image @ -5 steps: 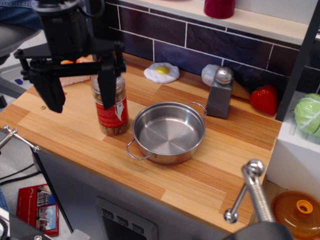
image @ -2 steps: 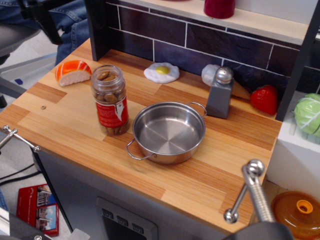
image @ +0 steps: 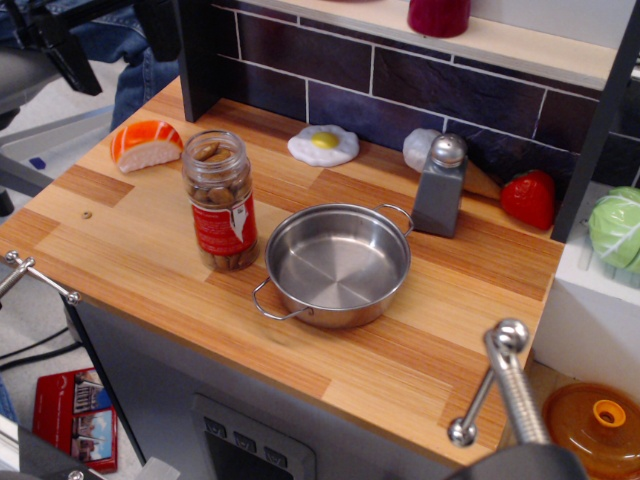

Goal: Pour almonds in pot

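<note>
A wooden counter [image: 420, 330] runs in front of a dark tiled wall, with a pale shelf above it. My gripper [image: 60, 45] is barely in view, up at the top left corner and well apart from everything on the counter; only dark finger shapes show, holding nothing that I can see, and I cannot tell whether they are spread or closed.

The almonds [image: 215, 190] sit in a clear plastic jar [image: 220, 200], upright on the counter just beside the left edge of the pot [image: 338, 265], close to its near loop handle, though I cannot tell whether they touch. The jar has no lid that I can see, and nuts fill it nearly to the mouth. I judge it rigid, light to moderate in weight, and somewhat slick, so I would take it across the labelled middle, below the neck, leaving room to tip it rightward.

The pot is shallow, shiny and empty, wider than the jar, so the target is forgiving, though loose nuts may bounce on bare steel.

Behind stand a grey shaker [image: 441, 188], a toy fried egg [image: 323, 145] and a sushi toy [image: 145, 143].
</note>
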Action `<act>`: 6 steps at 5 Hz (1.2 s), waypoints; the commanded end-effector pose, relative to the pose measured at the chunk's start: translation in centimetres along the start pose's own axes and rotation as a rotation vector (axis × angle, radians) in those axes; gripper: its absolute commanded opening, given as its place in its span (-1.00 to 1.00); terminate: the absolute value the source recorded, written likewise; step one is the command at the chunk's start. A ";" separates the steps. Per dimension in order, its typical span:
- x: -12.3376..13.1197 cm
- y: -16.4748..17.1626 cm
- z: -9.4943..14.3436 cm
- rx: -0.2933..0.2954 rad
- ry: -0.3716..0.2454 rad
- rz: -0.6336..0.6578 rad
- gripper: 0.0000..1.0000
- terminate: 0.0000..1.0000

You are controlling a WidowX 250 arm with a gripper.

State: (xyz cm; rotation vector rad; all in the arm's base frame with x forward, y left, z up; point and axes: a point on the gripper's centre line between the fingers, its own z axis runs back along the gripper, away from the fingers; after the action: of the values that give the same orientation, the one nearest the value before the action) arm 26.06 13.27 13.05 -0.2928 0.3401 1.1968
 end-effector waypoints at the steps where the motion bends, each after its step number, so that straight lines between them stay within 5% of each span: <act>1: 1.9 0.5 -1.4 -0.008 0.095 0.143 1.00 -1.00; 2: 1.5 0.6 -2.1 -0.013 0.176 0.187 1.00 -1.00; 4: 0.0 -0.3 -4.7 -0.031 0.242 0.220 1.00 -1.00; 6: -0.8 -1.1 -6.5 -0.064 0.195 0.303 1.00 -1.00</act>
State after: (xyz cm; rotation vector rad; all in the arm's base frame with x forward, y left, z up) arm 26.17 9.21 5.63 -0.4192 0.6020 1.4887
